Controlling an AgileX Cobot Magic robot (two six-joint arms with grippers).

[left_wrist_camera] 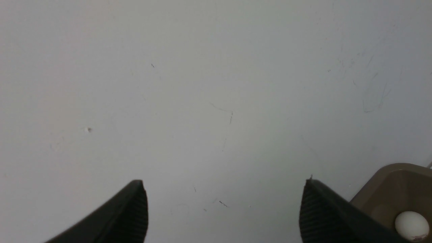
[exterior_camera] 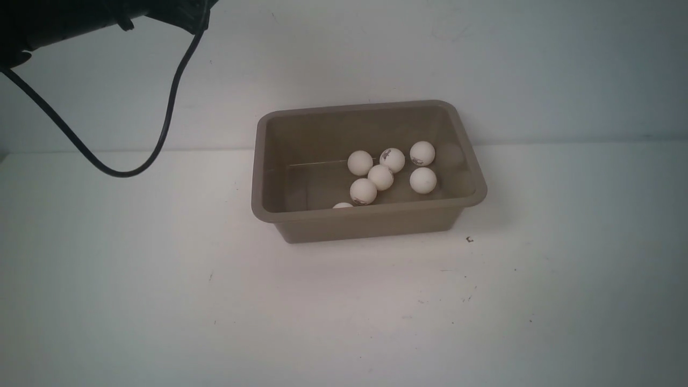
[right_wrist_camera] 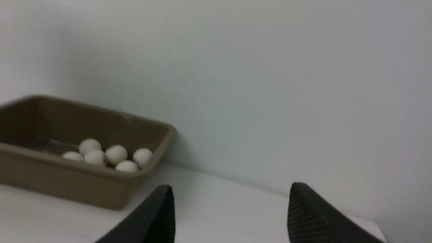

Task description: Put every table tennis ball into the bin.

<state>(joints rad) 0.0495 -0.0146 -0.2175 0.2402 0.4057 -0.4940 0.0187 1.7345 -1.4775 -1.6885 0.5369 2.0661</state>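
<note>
The taupe-brown bin (exterior_camera: pixel 371 216) stands at the table's middle, near the back wall. Several white table tennis balls (exterior_camera: pixel 381 177) lie clustered on its floor, one half hidden behind the near wall. The right wrist view shows the same bin (right_wrist_camera: pixel 81 187) and balls (right_wrist_camera: pixel 115 154) off to one side of my right gripper (right_wrist_camera: pixel 231 202), whose jaws stand apart with nothing between them. My left gripper (left_wrist_camera: pixel 224 199) is open facing the bare white wall, with a bin corner (left_wrist_camera: pixel 391 175) and one ball (left_wrist_camera: pixel 411 225) beside one finger. Only the left arm's upper part (exterior_camera: pixel 64 21) shows in the front view.
A black cable (exterior_camera: pixel 134 156) loops down from the left arm at the upper left. The white wall (exterior_camera: pixel 537 70) rises right behind the bin. A small dark speck (exterior_camera: pixel 469 239) lies on the table by the bin's front right corner.
</note>
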